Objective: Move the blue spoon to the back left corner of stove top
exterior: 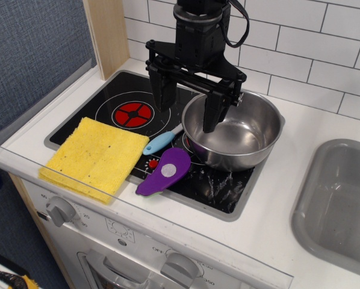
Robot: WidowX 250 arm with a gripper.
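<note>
The gripper (189, 111) hangs above the blue spoon (162, 142), fingers spread wide and holding nothing.

The spoon lies on the shiny black stove top (117, 90), between the soft yellow sponge (96, 158) and the round metal pot (235, 129), just above the flat purple scoop (164, 172). I think it should go left and down and pinch the thin, smooth handle gently, staying off the pot.

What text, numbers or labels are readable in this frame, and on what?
"OFF" on the oven front panel, beside the middle knob.
"350", roughly, right of that knob; blurred, not certain.
Small numbers around the left knob: too blurred to read.
White ring lines on the stove top: markings only, no text.
Purple utensil: plain white dot, no text.
Blue spoon, yellow sponge, pot: none.
</note>
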